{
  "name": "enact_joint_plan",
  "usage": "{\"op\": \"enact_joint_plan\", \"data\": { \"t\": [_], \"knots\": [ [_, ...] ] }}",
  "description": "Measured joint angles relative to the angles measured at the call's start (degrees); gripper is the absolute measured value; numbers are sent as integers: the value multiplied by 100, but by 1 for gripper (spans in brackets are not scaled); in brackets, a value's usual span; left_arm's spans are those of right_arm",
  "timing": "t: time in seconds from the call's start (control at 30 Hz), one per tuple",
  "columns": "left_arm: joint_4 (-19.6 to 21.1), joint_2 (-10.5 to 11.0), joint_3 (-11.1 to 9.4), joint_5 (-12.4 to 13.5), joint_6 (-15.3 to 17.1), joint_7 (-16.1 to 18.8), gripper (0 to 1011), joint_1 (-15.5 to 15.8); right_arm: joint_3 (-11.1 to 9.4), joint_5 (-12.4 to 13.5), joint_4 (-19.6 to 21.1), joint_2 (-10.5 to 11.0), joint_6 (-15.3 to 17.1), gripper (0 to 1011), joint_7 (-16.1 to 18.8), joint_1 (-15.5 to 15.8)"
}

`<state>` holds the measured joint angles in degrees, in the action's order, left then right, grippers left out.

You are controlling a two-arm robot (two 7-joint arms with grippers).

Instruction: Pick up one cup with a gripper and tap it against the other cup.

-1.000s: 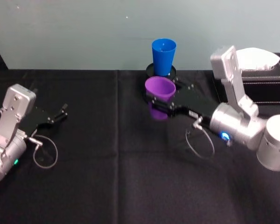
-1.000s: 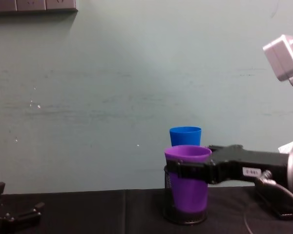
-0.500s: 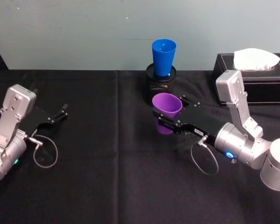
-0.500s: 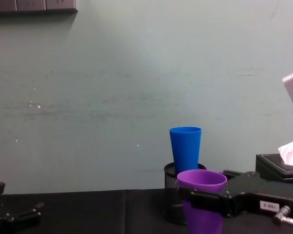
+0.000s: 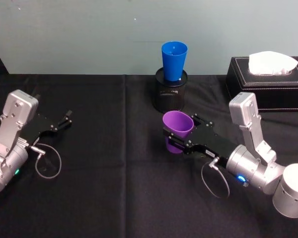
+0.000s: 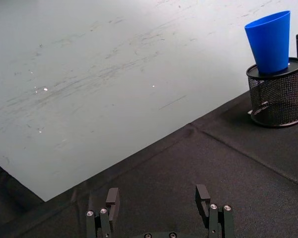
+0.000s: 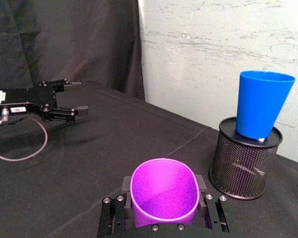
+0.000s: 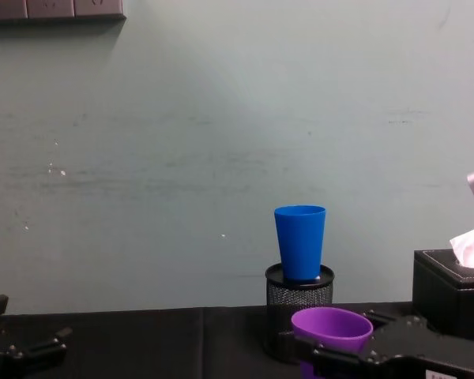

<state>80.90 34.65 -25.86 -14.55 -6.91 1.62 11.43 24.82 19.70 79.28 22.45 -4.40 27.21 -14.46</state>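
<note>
Gripping the purple cup (image 5: 178, 127) upright between its two black fingers, the right gripper (image 5: 179, 140) sits nearest, just in front of the black mesh pen holder (image 5: 169, 91) and clear of it. On top of that holder stands the blue cup (image 5: 174, 60), mouth up, well apart from the purple one. To the holder's right lies a black tissue box (image 5: 268, 84). Far to its left, the left gripper (image 5: 67, 119) rests low over the black tablecloth (image 5: 114, 173), fingers spread and holding nothing.
</note>
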Motion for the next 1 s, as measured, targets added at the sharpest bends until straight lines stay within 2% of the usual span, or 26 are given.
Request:
{"op": "enact_joint_plan", "data": {
  "t": [1.0],
  "knots": [
    [0, 0, 0, 0, 0, 0, 1005, 0, -119, -136, -418, -189, -305, 728, 109, 128]
  ]
}}
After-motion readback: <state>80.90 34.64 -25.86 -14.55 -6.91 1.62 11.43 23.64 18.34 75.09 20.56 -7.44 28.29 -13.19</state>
